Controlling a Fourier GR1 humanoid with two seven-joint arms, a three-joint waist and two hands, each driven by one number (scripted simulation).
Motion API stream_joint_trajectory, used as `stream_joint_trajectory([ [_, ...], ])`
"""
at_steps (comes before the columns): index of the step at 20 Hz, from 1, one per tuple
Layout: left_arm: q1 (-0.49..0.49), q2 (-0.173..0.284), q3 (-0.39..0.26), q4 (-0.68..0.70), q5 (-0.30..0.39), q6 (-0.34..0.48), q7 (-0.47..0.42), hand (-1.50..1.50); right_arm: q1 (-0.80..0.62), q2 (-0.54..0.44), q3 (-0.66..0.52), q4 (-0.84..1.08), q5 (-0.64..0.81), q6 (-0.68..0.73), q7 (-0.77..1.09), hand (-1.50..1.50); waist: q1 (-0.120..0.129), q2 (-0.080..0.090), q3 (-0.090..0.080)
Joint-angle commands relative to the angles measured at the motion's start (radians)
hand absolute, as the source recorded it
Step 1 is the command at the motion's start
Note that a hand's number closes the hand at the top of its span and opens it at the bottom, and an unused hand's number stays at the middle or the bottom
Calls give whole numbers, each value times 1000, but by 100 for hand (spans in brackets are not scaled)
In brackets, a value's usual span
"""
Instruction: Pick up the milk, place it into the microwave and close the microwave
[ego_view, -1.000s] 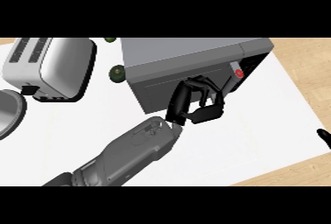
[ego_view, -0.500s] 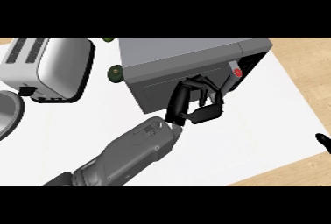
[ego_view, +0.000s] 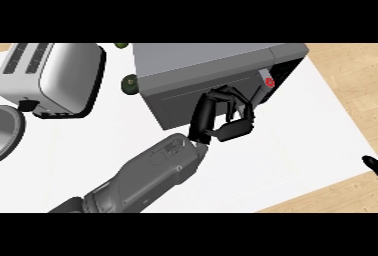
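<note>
One robot hand, the left (ego_view: 221, 117), is pressing against the microwave (ego_view: 214, 75) door with fingers curled on nothing visible. Milk is not showing, probably inside. Fingers may be slipping off, leaving the door ajar. Right robot hand (ego_view: 370, 163) is resting at the desk (ego_view: 295, 150) edge; its fingers cannot be told.

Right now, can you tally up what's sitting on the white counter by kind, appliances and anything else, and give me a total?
Microwaves: 1, the grey microwave
Toasters: 1, the white toaster
Small dark green round things: 2, one beside the microwave, one behind it
Grey round dish or pan, partly cut off at the left edge: 1
Total: 5
</note>
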Motion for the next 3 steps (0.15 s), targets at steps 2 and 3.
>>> stream_joint_trajectory([
  [2,-65,1,76,125,38,7,12,150,-6,-11,-2,-13,-19,1,8,-150,-12,20,-1],
  [3,-59,1,72,130,36,7,-2,150,-7,-6,3,-11,-28,-5,9,-150,-2,22,-1],
])
